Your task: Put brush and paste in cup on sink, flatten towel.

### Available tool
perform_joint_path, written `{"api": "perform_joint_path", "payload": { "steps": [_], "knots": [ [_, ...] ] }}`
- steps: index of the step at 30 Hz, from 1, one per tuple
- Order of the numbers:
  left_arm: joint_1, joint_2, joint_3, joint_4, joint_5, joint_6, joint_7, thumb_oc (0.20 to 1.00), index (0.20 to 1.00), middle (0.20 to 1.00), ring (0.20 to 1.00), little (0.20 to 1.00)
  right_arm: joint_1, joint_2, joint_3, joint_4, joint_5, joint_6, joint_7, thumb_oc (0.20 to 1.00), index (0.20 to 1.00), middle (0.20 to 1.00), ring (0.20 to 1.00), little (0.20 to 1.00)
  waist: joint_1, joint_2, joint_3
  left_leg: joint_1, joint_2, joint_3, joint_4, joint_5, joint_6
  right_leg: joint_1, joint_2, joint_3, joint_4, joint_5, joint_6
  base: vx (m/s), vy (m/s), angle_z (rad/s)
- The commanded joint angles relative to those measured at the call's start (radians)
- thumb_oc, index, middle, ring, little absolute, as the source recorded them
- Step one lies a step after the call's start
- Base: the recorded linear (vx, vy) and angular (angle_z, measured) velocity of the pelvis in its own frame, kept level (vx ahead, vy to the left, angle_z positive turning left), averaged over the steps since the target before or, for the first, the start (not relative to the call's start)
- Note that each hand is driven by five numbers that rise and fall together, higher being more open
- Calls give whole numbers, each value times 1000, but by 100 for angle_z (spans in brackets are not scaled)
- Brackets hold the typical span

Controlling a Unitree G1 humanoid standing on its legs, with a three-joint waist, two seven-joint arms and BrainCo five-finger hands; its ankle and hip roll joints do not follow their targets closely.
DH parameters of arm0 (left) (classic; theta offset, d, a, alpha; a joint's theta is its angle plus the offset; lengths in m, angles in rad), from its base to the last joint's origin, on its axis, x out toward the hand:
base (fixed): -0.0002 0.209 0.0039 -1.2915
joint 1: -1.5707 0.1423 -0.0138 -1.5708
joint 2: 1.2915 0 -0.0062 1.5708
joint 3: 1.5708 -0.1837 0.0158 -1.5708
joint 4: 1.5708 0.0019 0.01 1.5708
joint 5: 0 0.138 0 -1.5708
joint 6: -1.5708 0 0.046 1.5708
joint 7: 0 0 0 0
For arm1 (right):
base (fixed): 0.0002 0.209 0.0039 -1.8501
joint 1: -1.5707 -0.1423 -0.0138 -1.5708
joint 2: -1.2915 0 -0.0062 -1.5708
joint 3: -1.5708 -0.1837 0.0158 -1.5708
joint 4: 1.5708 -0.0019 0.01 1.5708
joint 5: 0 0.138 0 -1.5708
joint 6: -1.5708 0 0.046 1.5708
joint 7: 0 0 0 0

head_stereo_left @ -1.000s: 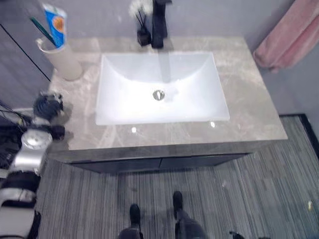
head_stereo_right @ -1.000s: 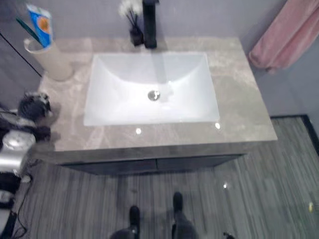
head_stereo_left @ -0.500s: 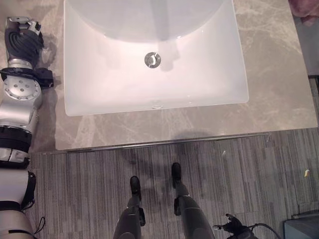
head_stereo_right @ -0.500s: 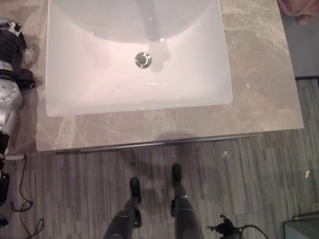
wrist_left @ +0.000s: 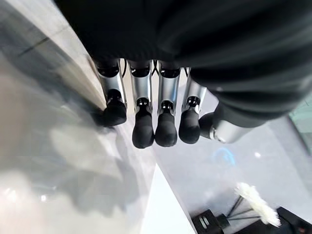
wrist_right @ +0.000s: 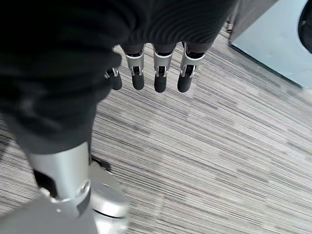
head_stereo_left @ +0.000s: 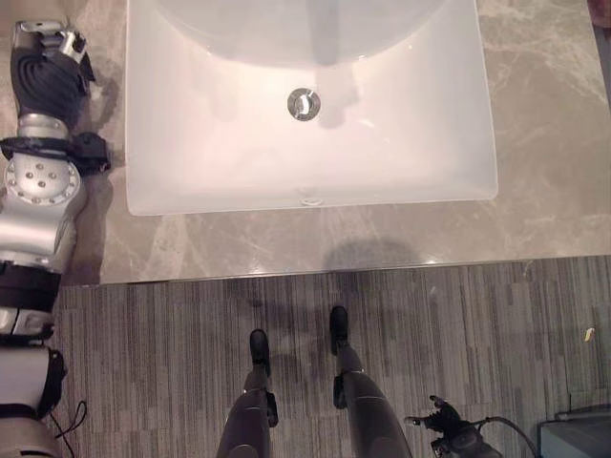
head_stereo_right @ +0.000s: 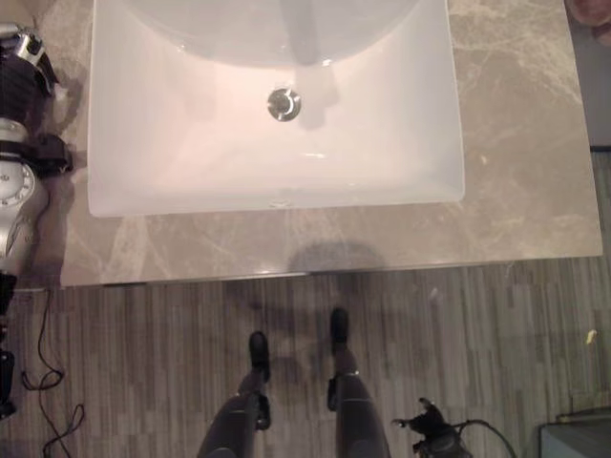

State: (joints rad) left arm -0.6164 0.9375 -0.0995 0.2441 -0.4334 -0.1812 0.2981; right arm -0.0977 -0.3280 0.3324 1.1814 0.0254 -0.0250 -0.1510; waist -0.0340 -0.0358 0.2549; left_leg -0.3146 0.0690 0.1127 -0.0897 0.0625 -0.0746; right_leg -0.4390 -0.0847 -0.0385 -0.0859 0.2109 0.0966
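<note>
Grey marble counter (head_stereo_left: pixel 535 143) over a striped floor (wrist_right: pixel 219 161), white sink basin (head_stereo_left: pixel 305 134) sunk in the middle, drain (head_stereo_left: pixel 304 103) near its middle. Left hand (head_stereo_left: pixel 43 76) resting over the counter strip just beside the basin's left wall; in the left wrist view fingers (wrist_left: pixel 143 122) curled closed, thumb close against them, holding nothing. Beyond those fingertips, a reed diffuser (wrist_left: pixel 253 202) on a dark base by the back wall. Right hand (wrist_right: pixel 156 73) hanging low over the floor, well apart from the counter, fingers straight, likewise empty. No brush, paste or cup to be made out near either hand, so impossible to confirm that step from here. A sliver of pink towel (head_stereo_right: pixel 590 11) at the far right corner, well apart from both hands; flattening judged not yet done.
</note>
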Motion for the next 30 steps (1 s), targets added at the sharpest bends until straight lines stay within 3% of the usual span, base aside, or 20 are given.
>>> {"api": "perform_joint_path", "payload": {
  "steps": [1, 10, 15, 16, 18, 19, 21, 23, 27, 29, 30],
  "knots": [
    [197, -93, 58, -137, -62, -66, -45, 200, 200, 200, 200, 200, 30, -26, -32, 11, -5, 16, -11, 1000, 1000, 1000, 1000, 1000, 23, 5, -19, 7, -26, -68, 2, 32, 19, 195, -72, -3, 16, -114, 64, 31, 37, 7],
    [496, -202, 167, -398, -116, -81, -186, 200, 200, 200, 200, 200, 72, -13, -61, 11, -88, 29, 18, 1000, 1000, 1000, 1000, 1000, 46, -1, -66, 155, -59, -73, 2, -18, 46, 327, -92, -29, 64, -165, 67, 54, 51, 11],
    [667, -265, 233, -490, -149, -92, -260, 200, 200, 200, 200, 200, 84, -18, -75, -14, -150, 21, 43, 1000, 1000, 1000, 1000, 1000, 62, -3, -101, 209, -97, -64, 116, -105, 83, 360, -125, -12, 192, -183, 85, 31, 153, 9],
    [694, -292, 251, -481, -166, -97, -255, 200, 200, 200, 200, 200, 72, -17, -70, -23, -163, 15, 45, 1000, 1000, 1000, 1000, 1000, 69, 9, -90, 223, -91, -57, 131, -111, 98, 331, -105, -13, 311, -184, 87, -50, 85, -5],
    [712, -303, 257, -479, -160, -97, -262, 200, 200, 200, 200, 200, 75, -18, -69, -27, -166, 11, 47, 1000, 1000, 1000, 1000, 1000, 70, 16, -89, 234, -87, -54, 135, -115, 100, 305, -87, -13, 371, -202, 86, -34, 74, -19],
    [704, -302, 246, -464, -164, -100, -264, 200, 200, 200, 200, 200, 71, -14, -61, -39, -155, 4, 47, 1000, 1000, 1000, 1000, 1000, 47, 18, -87, 250, -90, -66, 134, -113, 102, 284, 5, 34, 393, -242, 63, 5, 50, -28],
    [699, -313, 254, -454, -169, -109, -274, 200, 200, 200, 200, 200, 83, -11, -47, -30, -145, -3, 52, 1000, 1000, 1000, 1000, 1000, 40, 12, -97, 258, -104, -74, 139, -116, 109, 261, 70, 58, 356, -259, 34, 26, 23, -7],
    [695, -337, 271, -434, -158, -121, -253, 200, 200, 200, 200, 200, 107, -8, -20, -39, -165, -6, 59, 1000, 1000, 1000, 1000, 1000, 54, -6, -103, 272, -119, -63, 146, -123, 109, 286, 64, -24, 285, -248, -7, 56, -54, -5],
    [699, -378, 267, -438, -167, -105, -270, 200, 200, 200, 200, 200, 130, -8, -38, 15, -159, -4, 60, 1000, 1000, 1000, 1000, 1000, 47, -11, -119, 291, -118, -81, 175, -137, 90, 352, 94, -14, 238, -267, -25, 75, -110, 26],
    [698, -404, 260, -435, -203, -104, -295, 200, 200, 200, 200, 200, 164, -32, -51, 59, -181, 3, 64, 1000, 1000, 1000, 1000, 1000, 46, -15, -116, 261, -119, -82, 302, -136, 58, 401, 96, -35, 192, -263, -55, 99, -194, 13],
    [698, -404, 260, -435, -203, -104, -295, 200, 200, 200, 200, 200, 164, -32, -52, 59, -181, 3, 64, 1000, 1000, 1000, 1000, 1000, 44, -14, -116, 257, -118, -84, 309, -140, 57, 402, 97, -38, 190, -262, -56, 64, -201, 21]
  ]
}}
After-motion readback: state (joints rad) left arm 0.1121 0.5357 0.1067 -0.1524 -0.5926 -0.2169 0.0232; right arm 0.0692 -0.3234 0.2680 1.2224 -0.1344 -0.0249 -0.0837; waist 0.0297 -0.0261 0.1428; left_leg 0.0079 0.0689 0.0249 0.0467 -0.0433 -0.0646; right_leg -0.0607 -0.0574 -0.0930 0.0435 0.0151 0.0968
